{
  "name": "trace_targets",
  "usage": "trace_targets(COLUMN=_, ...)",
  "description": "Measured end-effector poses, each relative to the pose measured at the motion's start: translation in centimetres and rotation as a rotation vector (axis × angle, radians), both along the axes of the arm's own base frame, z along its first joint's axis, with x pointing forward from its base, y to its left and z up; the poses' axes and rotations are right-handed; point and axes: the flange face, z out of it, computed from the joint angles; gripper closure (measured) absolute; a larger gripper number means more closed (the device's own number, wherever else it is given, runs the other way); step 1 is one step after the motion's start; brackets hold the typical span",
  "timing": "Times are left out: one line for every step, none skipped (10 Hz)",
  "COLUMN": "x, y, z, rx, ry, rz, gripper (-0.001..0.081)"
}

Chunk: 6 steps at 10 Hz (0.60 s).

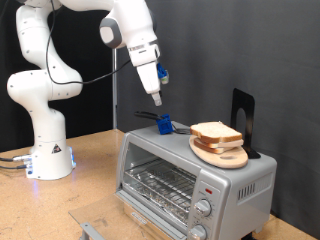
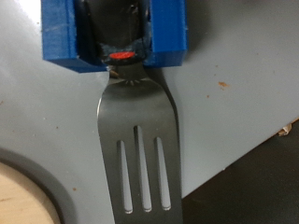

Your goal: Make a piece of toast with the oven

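The gripper (image 1: 157,98), whose opening cannot be told, hovers above a blue holder (image 1: 163,123) with a metal spatula (image 2: 140,149) on the oven (image 1: 190,175), the piece of toast (image 1: 215,132) at its three o'clock on a wooden plate (image 1: 222,154).

You have a light wooden tabletop (image 1: 90,170) carrying everything. The robot's white base (image 1: 48,150) stands on it toward the exterior view's left, with cables trailing off at the left edge. The oven (image 1: 190,180) sits directly on it toward the right, its glass door open. Near the bottom edge, the grey metal handle of the oven's open door shows.
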Motion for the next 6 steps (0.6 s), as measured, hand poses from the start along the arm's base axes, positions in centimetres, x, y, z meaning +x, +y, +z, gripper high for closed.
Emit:
trace_targets(x=0.0, y=0.1, z=-0.5, rx=-0.005, ry=-0.005, rz=0.000, gripper=-0.0002)
trace_targets(x=0.1, y=0.2, z=-1.0, rx=-0.009, ry=-0.012, rz=-0.001, gripper=-0.0002)
trace_targets(x=0.1, y=0.3, z=-1.4, rx=-0.012, ry=-0.020, rz=0.000, gripper=-0.0002)
trace_targets(x=0.3, y=0.5, z=-1.8, rx=-0.015, ry=-0.024, rz=0.002, gripper=-0.0002)
trace_targets(x=0.4, y=0.6, z=-2.3, rx=-0.019, ry=-0.021, rz=0.004, gripper=-0.0002)
trace_targets(x=0.4, y=0.7, z=-2.7, rx=-0.024, ry=-0.019, rz=0.007, gripper=-0.0002)
